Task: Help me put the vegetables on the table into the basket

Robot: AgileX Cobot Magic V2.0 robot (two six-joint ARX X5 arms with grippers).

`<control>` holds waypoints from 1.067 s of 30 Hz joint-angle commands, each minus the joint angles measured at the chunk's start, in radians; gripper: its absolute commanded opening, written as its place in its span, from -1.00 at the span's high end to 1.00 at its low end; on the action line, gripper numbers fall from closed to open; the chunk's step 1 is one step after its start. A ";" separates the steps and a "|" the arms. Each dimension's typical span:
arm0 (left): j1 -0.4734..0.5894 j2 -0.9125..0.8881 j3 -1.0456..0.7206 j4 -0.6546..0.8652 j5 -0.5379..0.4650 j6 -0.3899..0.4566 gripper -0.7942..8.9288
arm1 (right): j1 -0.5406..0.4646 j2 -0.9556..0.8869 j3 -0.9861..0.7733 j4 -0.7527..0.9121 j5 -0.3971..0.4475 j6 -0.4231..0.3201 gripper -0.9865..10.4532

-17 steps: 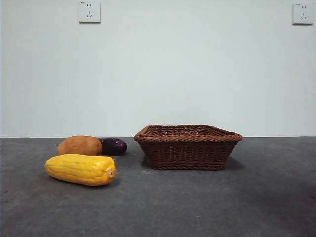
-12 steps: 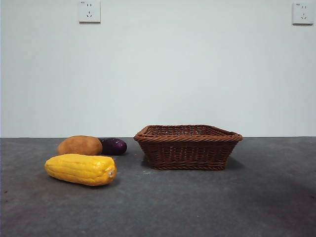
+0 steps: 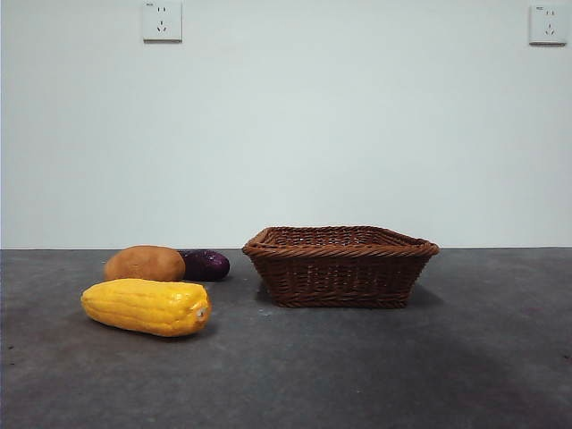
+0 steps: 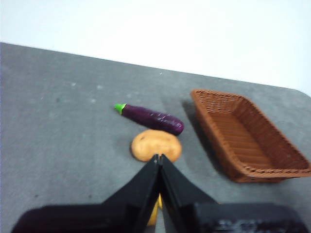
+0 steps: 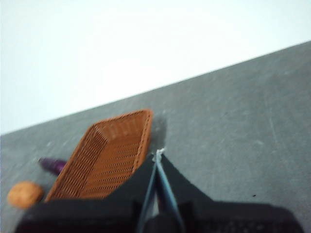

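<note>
Nearest, on the table, lies the corn, behind it the potato touching the eggplant, the empty basket alongside — both grippers, left and right, pressed closed, holding nothing.

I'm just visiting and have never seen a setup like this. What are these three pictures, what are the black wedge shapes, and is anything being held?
It is a robot with two arms at a table. One picture comes from a low camera looking level across the table; the other two come from cameras on the arms' wrists. The black wedges are the grippers: the left gripper and the right gripper, each with its two jaws pressed together and holding nothing. On the table lie a yellow corn cob, a potato and a purple eggplant, all beside a brown wicker basket. In both wrist views the basket looks empty. No arm shows in the level view.
</note>
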 commanded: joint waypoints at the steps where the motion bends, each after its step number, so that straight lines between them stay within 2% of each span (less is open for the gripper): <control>1: -0.004 0.054 0.064 -0.039 0.061 0.014 0.85 | 0.000 0.081 0.102 -0.064 -0.040 -0.077 0.85; 6: -0.004 0.171 0.194 -0.164 0.171 0.089 0.85 | 0.000 0.243 0.292 -0.282 -0.114 -0.205 0.85; 12: -0.004 0.302 0.342 -0.335 0.208 0.225 0.85 | 0.000 0.394 0.447 -0.499 -0.195 -0.341 0.85; 14: -0.004 0.338 0.381 -0.378 0.229 0.273 0.85 | 0.000 0.425 0.472 -0.527 -0.212 -0.354 0.85; 21: -0.028 0.428 0.479 -0.419 0.246 0.294 0.83 | 0.001 0.465 0.493 -0.524 -0.211 -0.352 0.81; 22: -0.032 0.436 0.488 -0.419 0.246 0.294 0.75 | 0.001 0.465 0.494 -0.524 -0.212 -0.352 0.76; 23: -0.034 0.445 0.499 -0.419 0.246 0.294 0.52 | 0.001 0.465 0.496 -0.524 -0.212 -0.352 0.62; 25: -0.039 0.465 0.521 -0.419 0.246 0.294 -0.25 | 0.001 0.465 0.496 -0.521 -0.212 -0.340 0.21; 26: -0.042 0.473 0.529 -0.418 0.246 0.293 -0.48 | 0.001 0.465 0.496 -0.521 -0.212 -0.340 -0.02; 27: -0.045 0.481 0.533 -0.418 0.250 0.294 -0.52 | 0.001 0.465 0.496 -0.521 -0.212 -0.340 -0.19; 28: -0.050 0.491 0.536 -0.419 0.253 0.293 -0.52 | 0.001 0.465 0.496 -0.520 -0.212 -0.333 -0.26; 32: -0.051 0.528 0.536 -0.415 0.253 0.265 -0.52 | 0.001 0.479 0.496 -0.517 -0.212 -0.323 -0.27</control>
